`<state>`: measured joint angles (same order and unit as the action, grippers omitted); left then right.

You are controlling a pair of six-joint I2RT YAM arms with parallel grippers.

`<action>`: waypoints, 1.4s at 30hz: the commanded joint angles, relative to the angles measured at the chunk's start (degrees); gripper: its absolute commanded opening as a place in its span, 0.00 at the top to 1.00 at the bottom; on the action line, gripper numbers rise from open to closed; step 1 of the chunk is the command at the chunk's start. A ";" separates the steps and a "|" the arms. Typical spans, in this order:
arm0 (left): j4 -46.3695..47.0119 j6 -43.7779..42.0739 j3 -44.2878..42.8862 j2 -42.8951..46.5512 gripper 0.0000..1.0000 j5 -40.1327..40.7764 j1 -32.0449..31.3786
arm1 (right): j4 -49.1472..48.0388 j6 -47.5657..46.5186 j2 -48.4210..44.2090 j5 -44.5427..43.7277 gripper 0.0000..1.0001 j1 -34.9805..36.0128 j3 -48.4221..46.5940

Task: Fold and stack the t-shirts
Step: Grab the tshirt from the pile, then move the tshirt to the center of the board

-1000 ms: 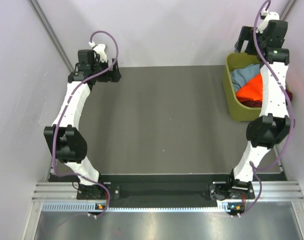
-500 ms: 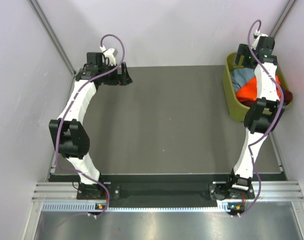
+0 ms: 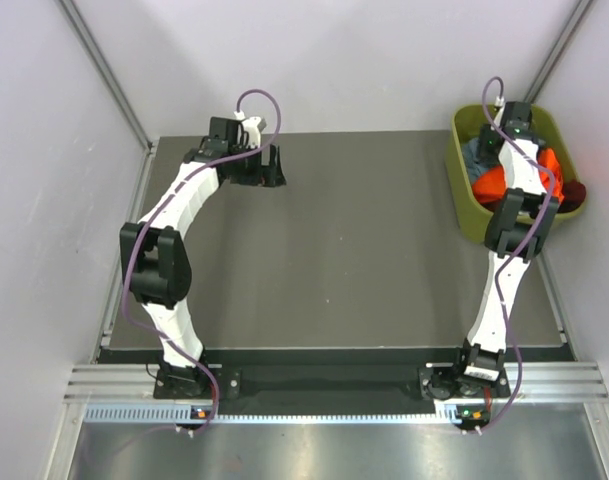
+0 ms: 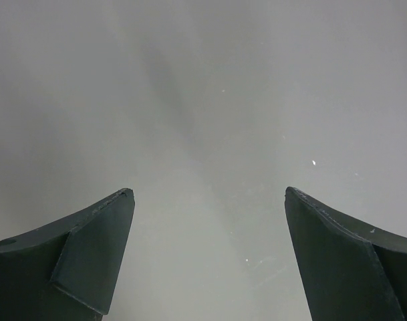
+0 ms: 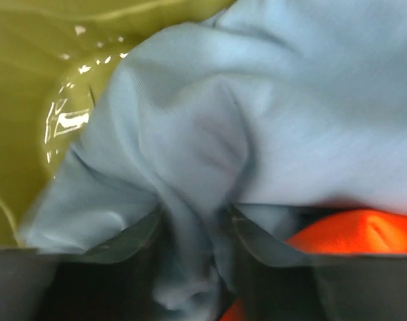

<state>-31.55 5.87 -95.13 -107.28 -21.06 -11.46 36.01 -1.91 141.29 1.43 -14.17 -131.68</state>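
Three t-shirts lie bunched in the olive-green bin (image 3: 465,216) at the back right: a blue-grey one (image 3: 475,156), an orange one (image 3: 493,183) and a maroon one (image 3: 574,192). My right gripper (image 3: 498,141) reaches down into the bin. In the right wrist view its jaws (image 5: 193,221) pinch a raised fold of the blue-grey t-shirt (image 5: 256,100), with orange cloth (image 5: 353,231) under it to the right. My left gripper (image 3: 267,168) hovers open over the bare back-left table; nothing is between its fingers (image 4: 208,194).
The bin's glossy inner wall (image 5: 29,100) is close on the left of the right gripper. The dark grey table (image 3: 344,250) spreads between the arms. Pale walls close in behind and on both sides.
The right arm dropped into the bin and its jaws closed from wide open onto the blue-grey cloth. The left gripper swung rightward along the back of the table, staying open.
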 commanded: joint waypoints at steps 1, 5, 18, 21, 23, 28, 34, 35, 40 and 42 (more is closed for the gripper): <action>1.58 -0.33 -0.67 1.11 0.01 1.63 0.21 | -1.38 -1.08 -1.19 -3.53 0.76 0.46 -2.09; 1.75 0.10 -0.14 1.55 0.01 2.95 -0.05 | -1.47 -0.99 -5.92 -5.03 0.92 0.64 -2.00; -11.07 5.90 -5.44 -1.35 0.01 -10.89 0.39 | -2.43 1.47 -31.33 4.70 0.95 0.81 -2.71; -7.83 7.75 2.72 3.56 0.01 -15.49 0.56 | -1.83 3.74 -36.87 11.56 0.93 2.39 -2.53; -5.56 8.72 5.47 7.94 0.01 -16.55 1.26 | -0.07 4.38 -40.38 15.42 0.94 5.81 -2.44; 4.99 15.65 14.79 16.22 0.01 -28.85 9.95 | 4.24 4.01 -46.89 23.53 0.99 19.13 2.03; 4.57 16.20 16.65 22.20 0.03 -28.34 16.47 | 6.44 0.69 -53.66 22.40 0.37 30.52 12.74; 5.18 16.02 16.82 23.77 0.05 -27.99 16.56 | 6.27 0.68 -54.10 17.08 0.29 30.17 14.85; 5.19 14.09 14.89 26.16 0.01 -21.31 16.04 | 6.70 1.56 -52.70 13.51 0.09 24.20 21.54; 1.94 7.07 13.58 25.37 0.02 -18.35 15.77 | 8.63 -0.28 -50.77 14.82 0.07 24.98 23.21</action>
<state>-28.82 19.73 -79.09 -82.32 -43.90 4.73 42.94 -0.56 89.32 17.56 10.81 -109.86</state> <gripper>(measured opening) 0.985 0.926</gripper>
